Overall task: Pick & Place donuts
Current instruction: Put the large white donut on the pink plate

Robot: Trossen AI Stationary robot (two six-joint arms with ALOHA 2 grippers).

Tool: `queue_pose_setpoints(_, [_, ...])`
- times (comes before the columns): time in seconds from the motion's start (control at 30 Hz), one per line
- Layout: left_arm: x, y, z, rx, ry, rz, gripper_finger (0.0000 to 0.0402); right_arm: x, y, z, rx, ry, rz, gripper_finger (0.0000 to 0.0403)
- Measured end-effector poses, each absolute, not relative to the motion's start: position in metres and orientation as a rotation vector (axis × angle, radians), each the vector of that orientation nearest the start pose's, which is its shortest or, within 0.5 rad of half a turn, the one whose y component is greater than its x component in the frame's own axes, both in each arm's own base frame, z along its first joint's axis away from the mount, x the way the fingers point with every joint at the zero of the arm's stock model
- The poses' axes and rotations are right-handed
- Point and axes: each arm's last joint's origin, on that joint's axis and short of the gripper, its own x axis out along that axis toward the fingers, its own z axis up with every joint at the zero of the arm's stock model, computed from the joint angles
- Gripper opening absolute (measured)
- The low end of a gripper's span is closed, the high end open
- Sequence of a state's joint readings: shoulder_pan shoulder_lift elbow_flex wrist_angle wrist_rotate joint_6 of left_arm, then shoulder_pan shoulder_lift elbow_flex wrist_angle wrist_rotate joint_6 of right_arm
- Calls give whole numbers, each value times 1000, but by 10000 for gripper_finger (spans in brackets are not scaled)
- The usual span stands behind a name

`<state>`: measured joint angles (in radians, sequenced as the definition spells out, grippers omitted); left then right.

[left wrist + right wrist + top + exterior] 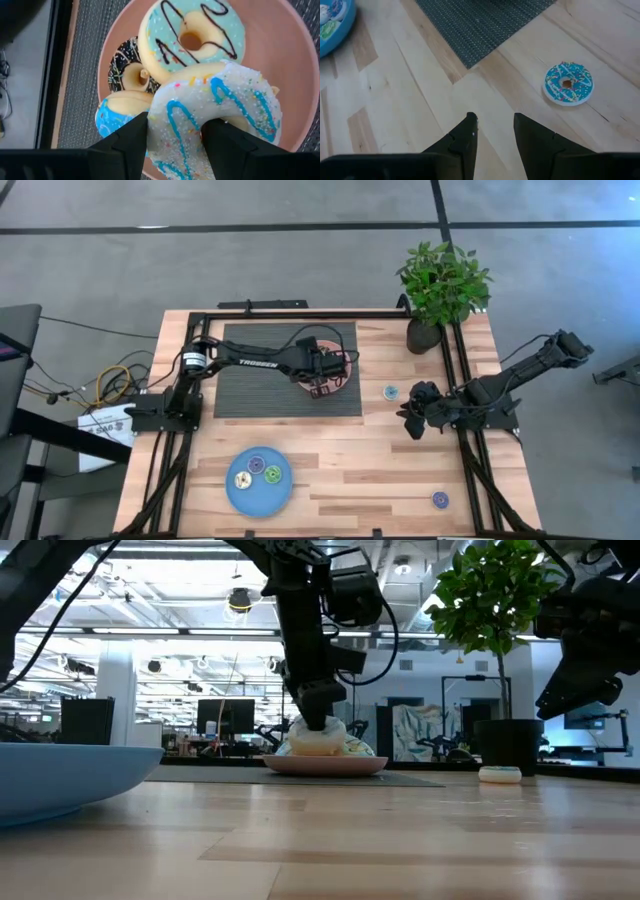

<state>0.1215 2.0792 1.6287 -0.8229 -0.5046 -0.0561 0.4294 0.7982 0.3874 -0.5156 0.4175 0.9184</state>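
I have closed my left gripper (175, 137) around the white-iced, blue-drizzled toy donut (220, 117) on the round pink plate (295, 60); lifting clear seems next.

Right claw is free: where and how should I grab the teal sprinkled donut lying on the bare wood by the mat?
The teal donut lies flat, alone on the wood, nothing touching it. I would bring the right claw straight down from above, one finger in the hole and one outside the rim, or straddle the whole ring.

white donut (220, 120) – blue drizzle, on pink-plate pile | teal donut (568, 83) – flat, bare wood
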Motion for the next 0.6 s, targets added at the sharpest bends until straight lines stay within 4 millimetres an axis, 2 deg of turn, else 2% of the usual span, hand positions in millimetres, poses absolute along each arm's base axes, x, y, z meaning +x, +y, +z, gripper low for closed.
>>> queue_pose_setpoints(0.4, [416,64,191,127,1257,578,170,133,48,174,483,765,-366,118])
queue_pose_setpoints(0.6, [408,62,176,112,1294,606,170,133,48,174,483,766,-365,118])
